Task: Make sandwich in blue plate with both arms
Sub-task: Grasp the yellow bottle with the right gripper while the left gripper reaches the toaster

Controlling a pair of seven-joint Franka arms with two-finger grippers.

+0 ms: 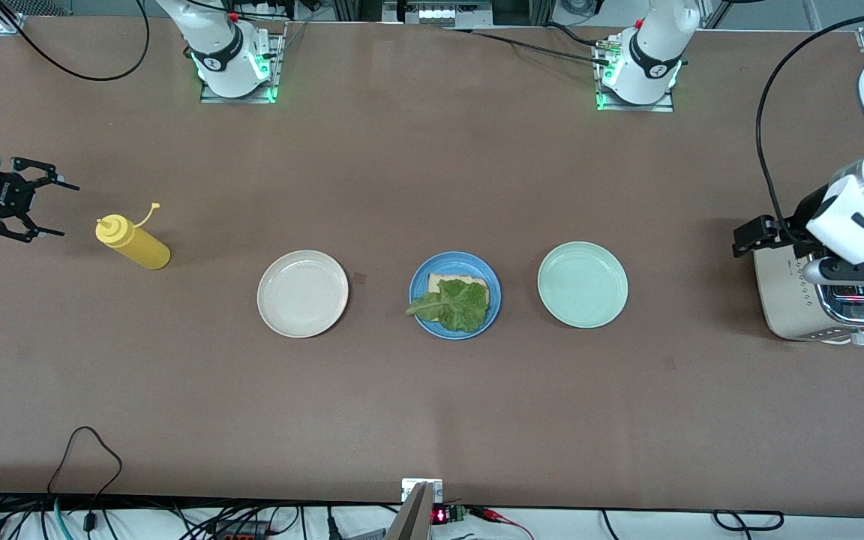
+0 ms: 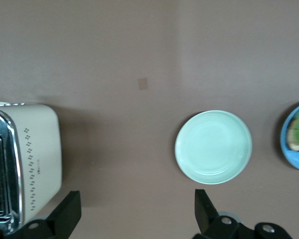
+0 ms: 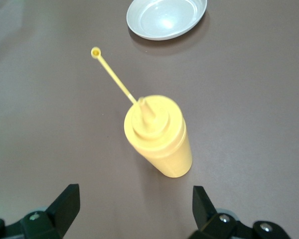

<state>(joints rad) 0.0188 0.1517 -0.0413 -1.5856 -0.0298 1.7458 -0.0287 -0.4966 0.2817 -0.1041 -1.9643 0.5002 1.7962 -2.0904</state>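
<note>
The blue plate (image 1: 418, 289) sits mid-table between two other plates. On it lies one bread slice (image 1: 447, 283) with a crinkly green lettuce leaf (image 1: 459, 304) on top. No second slice shows. The plate's edge also shows in the left wrist view (image 2: 295, 160). My left gripper (image 1: 748, 238) is open and empty, up beside the toaster (image 1: 792, 304) at the left arm's end of the table; its own view shows the fingers spread (image 2: 137, 214). My right gripper (image 1: 36, 208) is open and empty, in the air beside the yellow bottle (image 1: 132, 241); its own view shows the fingers spread (image 3: 134, 214).
A cream-white plate (image 1: 302, 293) lies toward the right arm's end and shows in the right wrist view (image 3: 167, 17). A pale green plate (image 1: 582, 284) lies toward the left arm's end (image 2: 213, 147). The bottle (image 3: 159, 139) stands uncapped. The toaster (image 2: 35, 159) is cream and chrome.
</note>
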